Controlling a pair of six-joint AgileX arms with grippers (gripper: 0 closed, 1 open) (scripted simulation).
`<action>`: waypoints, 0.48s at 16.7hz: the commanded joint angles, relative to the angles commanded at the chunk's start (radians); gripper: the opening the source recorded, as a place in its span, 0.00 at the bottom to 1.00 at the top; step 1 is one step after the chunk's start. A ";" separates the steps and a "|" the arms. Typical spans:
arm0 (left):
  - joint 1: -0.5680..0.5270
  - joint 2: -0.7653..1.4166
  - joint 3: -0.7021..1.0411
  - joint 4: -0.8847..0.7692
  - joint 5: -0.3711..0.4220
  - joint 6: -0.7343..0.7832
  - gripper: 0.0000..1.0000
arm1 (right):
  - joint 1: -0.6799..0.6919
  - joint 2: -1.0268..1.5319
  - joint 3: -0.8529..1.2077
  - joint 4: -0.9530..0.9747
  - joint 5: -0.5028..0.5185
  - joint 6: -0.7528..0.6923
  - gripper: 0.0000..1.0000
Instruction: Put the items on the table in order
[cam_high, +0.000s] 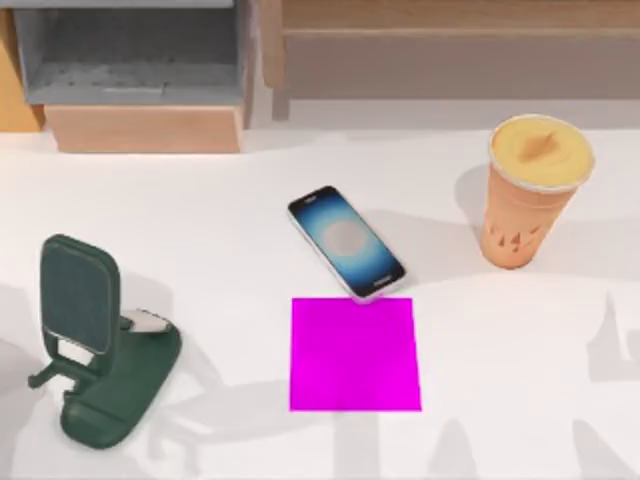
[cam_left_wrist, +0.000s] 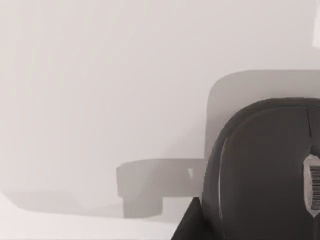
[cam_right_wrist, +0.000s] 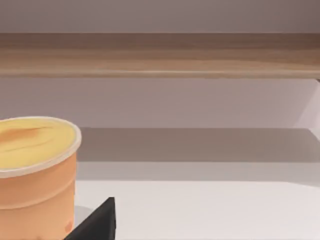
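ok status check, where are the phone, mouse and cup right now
Phone flat mid-table, one end at the magenta pad. Cup upright on the right side. Black mouse close under the left wrist camera. Green stand on the left.

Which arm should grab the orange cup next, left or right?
Right, probably. The cup stands upright at the table's right side, and the right wrist view shows it close up. The left wrist view shows the mouse close up instead.

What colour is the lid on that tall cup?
Yellow, over an orange cup. The lid shows best in the top view.
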 joint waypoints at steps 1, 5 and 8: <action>0.000 0.000 0.000 0.000 0.000 0.000 0.00 | 0.000 0.000 0.000 0.000 0.000 0.000 1.00; 0.000 -0.013 0.016 -0.023 0.002 -0.001 0.00 | 0.000 0.000 0.000 0.000 0.000 0.000 1.00; 0.000 -0.049 0.084 -0.126 0.002 0.001 0.00 | 0.000 0.000 0.000 0.000 0.000 0.000 1.00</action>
